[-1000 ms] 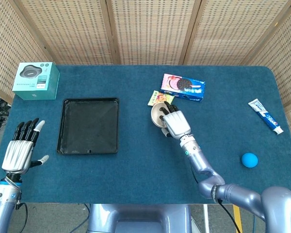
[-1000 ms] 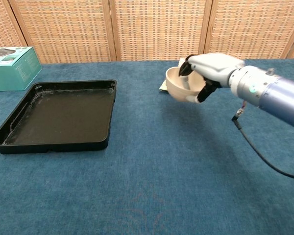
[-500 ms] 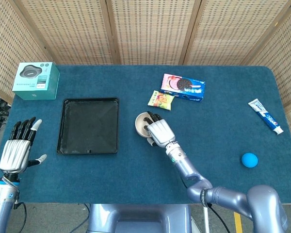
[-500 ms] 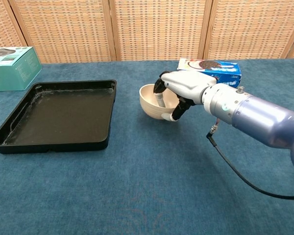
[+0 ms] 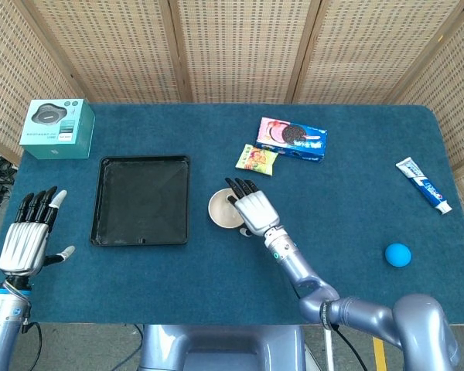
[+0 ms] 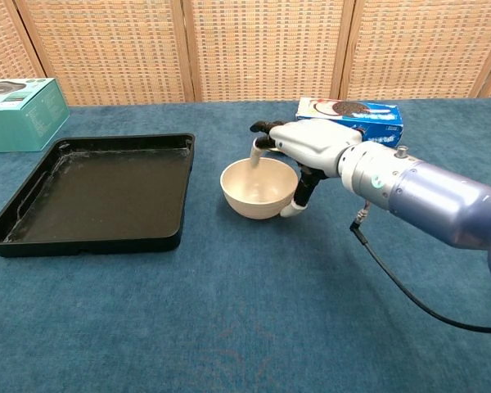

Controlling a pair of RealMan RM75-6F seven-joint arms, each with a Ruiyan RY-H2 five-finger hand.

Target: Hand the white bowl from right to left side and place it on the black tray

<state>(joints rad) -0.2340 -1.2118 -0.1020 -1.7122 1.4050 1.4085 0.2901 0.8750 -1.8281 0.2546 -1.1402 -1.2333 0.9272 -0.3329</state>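
Observation:
The white bowl [image 5: 221, 209] [image 6: 258, 188] stands upright on the blue cloth, just right of the black tray [image 5: 141, 199] [image 6: 98, 192]. My right hand [image 5: 251, 209] [image 6: 307, 151] is at the bowl's right rim. Its fingers [image 6: 262, 131] stretch out above the rim, one tip dipping toward the far edge, and the thumb [image 6: 293, 208] lies beside the outer wall. The grip looks loosened. At the table's left edge my left hand [image 5: 27, 239] hovers with fingers spread, holding nothing; the chest view does not show it.
Behind the bowl lie a cookie box [image 5: 292, 139] [image 6: 352, 115] and a small snack packet [image 5: 256, 159]. A teal box [image 5: 56, 127] [image 6: 16, 115] sits at the back left. A toothpaste tube [image 5: 423, 184] and a blue ball [image 5: 397, 254] lie far right.
The right hand carried the tilted bowl leftward from beside the snack packet, then set it upright on the cloth near the tray and spread its fingers. The left hand barely moved.

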